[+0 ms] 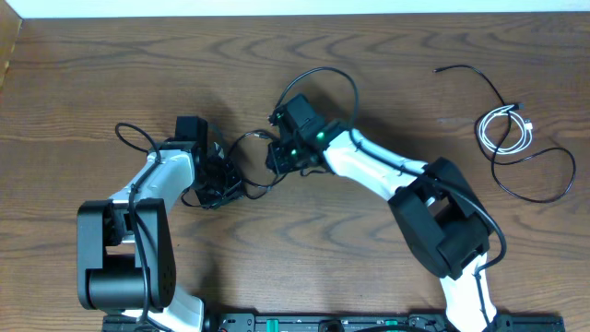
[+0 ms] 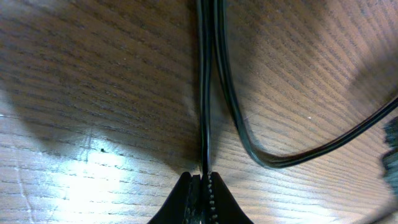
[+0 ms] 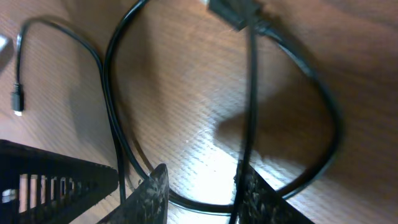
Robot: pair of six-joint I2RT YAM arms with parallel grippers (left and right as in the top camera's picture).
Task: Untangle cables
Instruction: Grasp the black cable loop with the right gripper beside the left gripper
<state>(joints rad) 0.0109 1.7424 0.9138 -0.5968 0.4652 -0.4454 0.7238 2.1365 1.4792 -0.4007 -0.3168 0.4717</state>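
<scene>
A thin black cable point(image 1: 247, 137) lies tangled between my two grippers at the table's middle. My left gripper point(image 1: 221, 184) is shut on one strand of it. In the left wrist view the jaws point(image 2: 202, 177) pinch the black strand point(image 2: 204, 93), and a second strand point(image 2: 249, 146) curves past on the right. My right gripper point(image 1: 275, 155) stands open over the loops. Its fingertips point(image 3: 203, 171) are apart, a black loop point(image 3: 115, 93) crosses between them, and one strand runs along the right finger point(image 3: 261, 196). Another black cable point(image 1: 544, 195) and a white looped cable point(image 1: 505, 129) lie far right.
A small plug end point(image 3: 17, 102) of a black cord lies to the left in the right wrist view. A thicker black wire point(image 1: 332, 74) arches over the right arm. The black bases of both arms point(image 1: 120, 267) stand near the table's front edge.
</scene>
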